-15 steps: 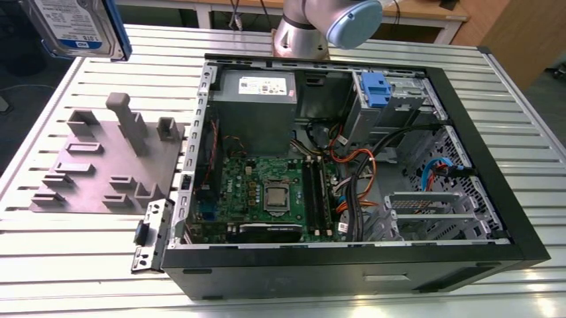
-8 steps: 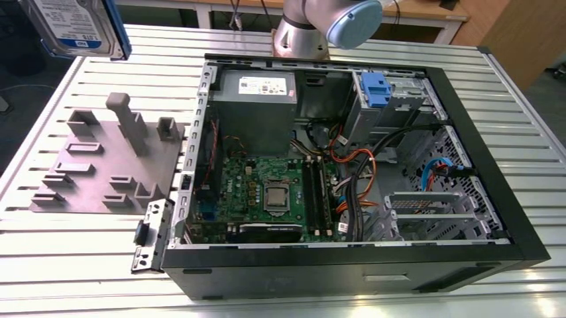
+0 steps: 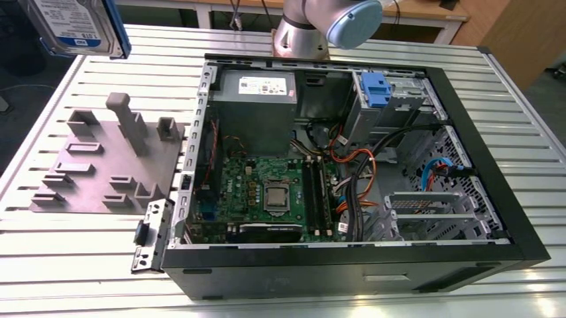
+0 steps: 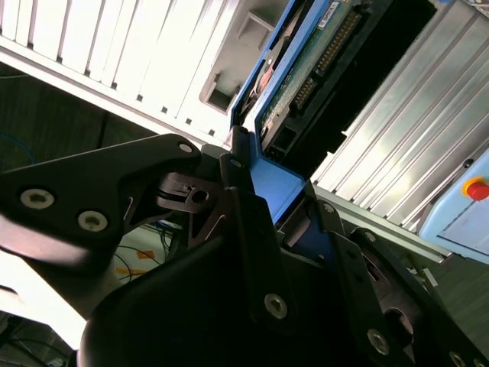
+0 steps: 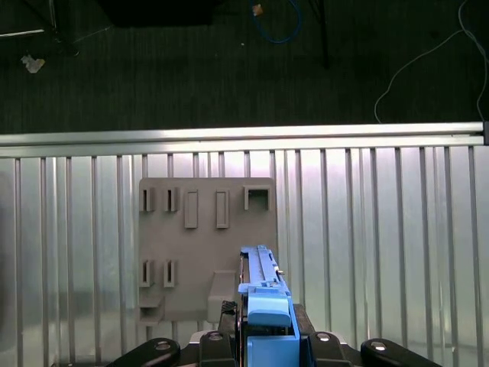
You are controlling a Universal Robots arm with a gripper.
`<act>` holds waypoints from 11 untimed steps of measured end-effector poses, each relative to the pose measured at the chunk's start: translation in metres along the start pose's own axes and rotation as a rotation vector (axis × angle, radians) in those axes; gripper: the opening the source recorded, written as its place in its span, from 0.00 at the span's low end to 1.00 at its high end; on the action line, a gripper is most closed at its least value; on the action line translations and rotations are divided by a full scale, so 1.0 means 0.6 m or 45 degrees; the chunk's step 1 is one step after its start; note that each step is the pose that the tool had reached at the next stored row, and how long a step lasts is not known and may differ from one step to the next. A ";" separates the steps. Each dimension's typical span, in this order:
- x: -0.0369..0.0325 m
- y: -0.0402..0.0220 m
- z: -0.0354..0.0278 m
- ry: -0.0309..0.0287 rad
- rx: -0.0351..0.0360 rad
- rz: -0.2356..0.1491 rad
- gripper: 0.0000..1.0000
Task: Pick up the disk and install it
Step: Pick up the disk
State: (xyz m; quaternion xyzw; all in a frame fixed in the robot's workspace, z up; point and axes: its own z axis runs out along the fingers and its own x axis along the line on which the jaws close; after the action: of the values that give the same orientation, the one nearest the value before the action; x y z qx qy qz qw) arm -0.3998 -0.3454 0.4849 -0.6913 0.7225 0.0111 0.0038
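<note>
The black gripper (image 4: 279, 195) has its jaws clamped on the blue plastic carrier frame of the flat silver disk (image 3: 75, 23), holding it in the air above the grey slotted fixture plate (image 5: 199, 229), well apart from the open black computer case (image 3: 354, 268).

disk (image 3: 75, 26): we are seeing a silver body, a white-and-blue label and a blue frame; its underside is showing green in the second wrist view.
gripper (image 4: 279, 183): we are finding it black, with silver screws.
table (image 3: 495, 86): we are looking at silvery-white slats forming stripes.
plate (image 3: 97, 165): we are reading plain grey.
case (image 3: 354, 271): we are seeing a black shell, with grey metal inside.
mainboard (image 3: 256, 185): we are seeing green.
cables (image 3: 349, 159): we are picking out orange, black and blue.
latch (image 3: 375, 89): we are seeing blue.
arm (image 3: 354, 20): we are seeing silver and pale blue.
</note>
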 end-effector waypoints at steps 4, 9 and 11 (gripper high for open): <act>0.000 0.000 -0.003 0.0001 0.0000 0.000 0.37; 0.000 0.000 -0.005 0.0001 -0.0001 0.000 0.37; 0.000 0.000 -0.007 0.0000 0.0000 0.000 0.37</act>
State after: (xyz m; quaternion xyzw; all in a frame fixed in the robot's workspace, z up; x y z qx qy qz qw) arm -0.3998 -0.3454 0.4888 -0.6913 0.7225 0.0111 0.0038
